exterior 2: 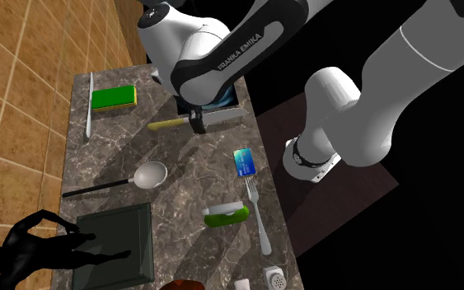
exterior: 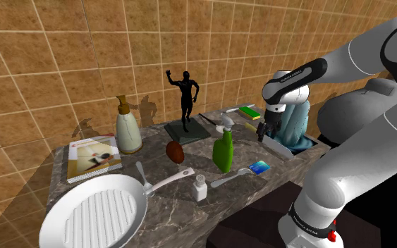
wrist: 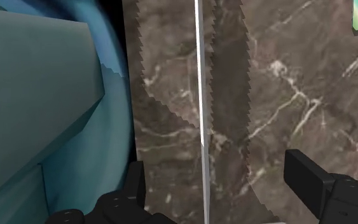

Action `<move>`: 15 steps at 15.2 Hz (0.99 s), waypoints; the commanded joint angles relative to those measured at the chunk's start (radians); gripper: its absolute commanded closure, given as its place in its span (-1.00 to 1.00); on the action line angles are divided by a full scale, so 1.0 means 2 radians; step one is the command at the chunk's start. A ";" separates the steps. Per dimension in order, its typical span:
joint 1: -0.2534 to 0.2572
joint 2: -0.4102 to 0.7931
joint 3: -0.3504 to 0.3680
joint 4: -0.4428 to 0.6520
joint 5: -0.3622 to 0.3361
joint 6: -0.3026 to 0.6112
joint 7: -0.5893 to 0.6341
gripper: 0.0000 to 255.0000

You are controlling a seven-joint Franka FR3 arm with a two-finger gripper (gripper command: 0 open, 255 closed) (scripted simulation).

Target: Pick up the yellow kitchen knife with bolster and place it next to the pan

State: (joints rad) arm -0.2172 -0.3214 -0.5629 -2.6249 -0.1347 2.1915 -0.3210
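Note:
The knife stands on its edge on the marble counter (exterior 2: pixel 189 189), with a yellow handle (exterior 2: pixel 166 123) and a pale blade (exterior 2: pixel 227 118); in the shoulder view the knife (exterior: pixel 252 127) is near the counter's far right end. My black gripper (exterior 2: pixel 197 123) hangs just above where handle meets blade, also seen as the gripper (exterior: pixel 262 133). In the wrist view the knife (wrist: pixel 198 76) shows as a thin white line running between the open fingers (wrist: pixel 308 175), which do not touch it. The white ridged pan (exterior: pixel 94 215) sits at the shoulder view's lower left, far from the knife.
A teal object (exterior: pixel 292 123) stands close beside the gripper. Also on the counter are a green sponge (exterior 2: pixel 113 97), green bottle (exterior: pixel 223 151), card (exterior 2: pixel 244 161), fork (exterior: pixel 226 179), shaker (exterior: pixel 200 187), ladle (exterior 2: pixel 150 175), black figurine (exterior: pixel 186 98), dispenser (exterior: pixel 127 127) and book (exterior: pixel 92 158).

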 commanded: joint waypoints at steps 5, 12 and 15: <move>0.000 0.002 0.000 0.000 0.001 0.002 -0.001 -1.00; 0.000 0.002 0.000 0.000 0.001 0.002 -0.001 1.00; 0.001 0.002 0.000 0.000 0.001 0.002 -0.001 1.00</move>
State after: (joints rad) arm -0.2163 -0.3182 -0.5638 -2.6250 -0.1333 2.1955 -0.3222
